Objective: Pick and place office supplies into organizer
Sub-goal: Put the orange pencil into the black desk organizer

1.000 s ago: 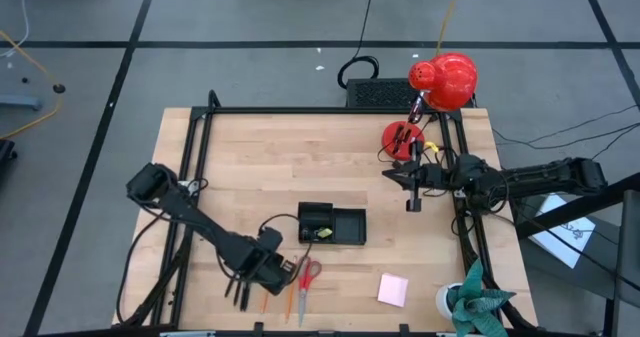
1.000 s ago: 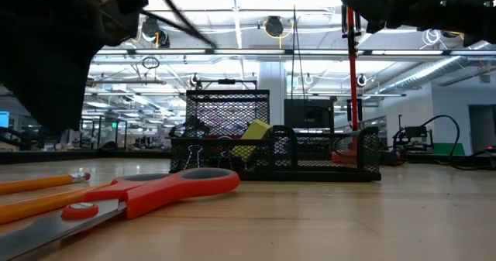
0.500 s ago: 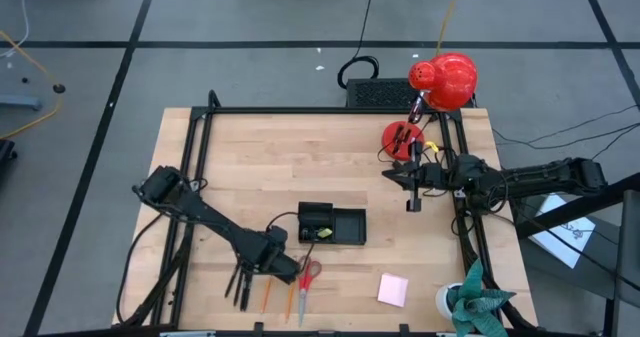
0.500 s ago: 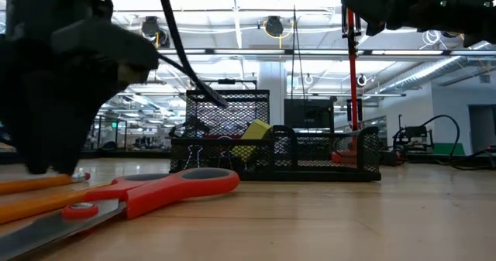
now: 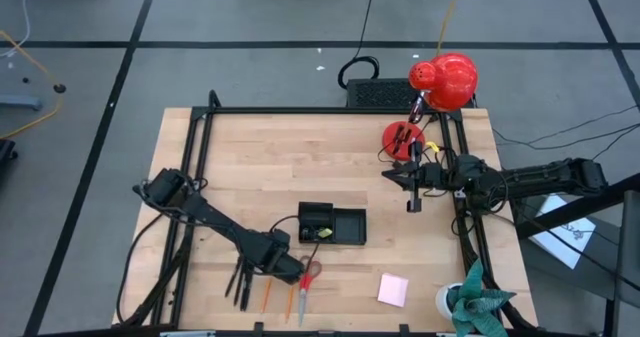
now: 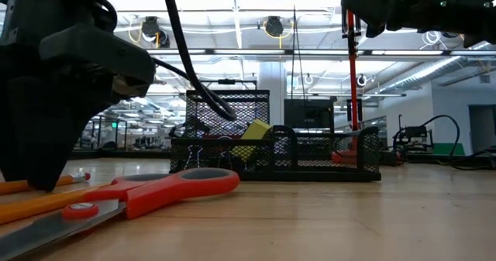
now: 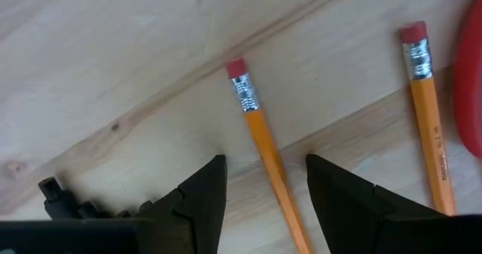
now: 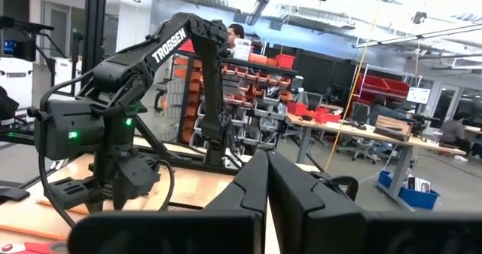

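- Over the last second the left gripper (image 5: 243, 285) has come down low in the lower left of the high view, onto the row of supplies lying on the wooden table (image 5: 260, 167), and its fingers have spread apart.
- In the left wrist view the two dark fingers (image 7: 202, 197) stand either side of an orange pencil (image 7: 265, 157), its red eraser end pointing away from the wrist; nothing is gripped yet.
- A second pencil (image 7: 429, 111) lies just beside it at that frame's right, with the red edge of the scissors' handle (image 7: 471, 81) beyond.
- From the low view the gripper's dark bulk fills the left side, its tip down at the table by the pencils, with the red-handled scissors (image 6: 155, 193) lying in the foreground.
- The organizer (image 5: 333, 224), a black mesh tray, sits in the lower middle of the high view, near the gripper; something yellow-green (image 6: 253, 137) already shows inside it.
- The pink sticky-note pad (image 5: 392, 290) waits well to the right of the scissors, near the bottom edge.
- The right gripper (image 5: 413, 205) hangs at the right side of the table by the red desk lamp (image 5: 443, 82), fingers pressed together, holding nothing.
- To my eye this is the approach to a pencil grasp: the descent is done, and closing on the straddled pencil should come next.
- The pencil is thin and round, so it could roll or slip as the fingers close.
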{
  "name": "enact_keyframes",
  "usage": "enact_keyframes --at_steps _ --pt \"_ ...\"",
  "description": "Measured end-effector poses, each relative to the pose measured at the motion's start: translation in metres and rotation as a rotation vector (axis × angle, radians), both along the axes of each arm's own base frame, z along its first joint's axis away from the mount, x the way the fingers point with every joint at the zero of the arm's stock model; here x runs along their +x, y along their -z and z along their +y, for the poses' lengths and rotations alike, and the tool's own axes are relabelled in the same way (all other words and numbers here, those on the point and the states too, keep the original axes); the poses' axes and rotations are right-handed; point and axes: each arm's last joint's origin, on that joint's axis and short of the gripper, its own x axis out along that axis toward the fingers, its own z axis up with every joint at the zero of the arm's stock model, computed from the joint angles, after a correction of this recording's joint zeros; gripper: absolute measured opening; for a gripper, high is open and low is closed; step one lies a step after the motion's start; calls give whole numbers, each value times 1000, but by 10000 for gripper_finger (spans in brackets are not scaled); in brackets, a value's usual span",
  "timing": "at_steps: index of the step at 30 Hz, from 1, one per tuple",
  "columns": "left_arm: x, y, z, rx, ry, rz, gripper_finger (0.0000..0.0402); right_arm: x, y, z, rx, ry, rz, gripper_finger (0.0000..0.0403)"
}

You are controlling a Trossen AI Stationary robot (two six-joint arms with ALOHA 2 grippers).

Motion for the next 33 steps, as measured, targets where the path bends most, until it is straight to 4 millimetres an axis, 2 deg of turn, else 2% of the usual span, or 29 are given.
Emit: enact_keyframes --at_steps 8,19,33 --pt "-1 1 0 17 0 -1 185 0 0 0 1 0 0 4" --pt "-1 2 0 47 3 -14 94 0 0 0 -1 0 0 4" --pt "-5 2 -5 146 31 -74 37 0 0 0 -3 0 -1 4"
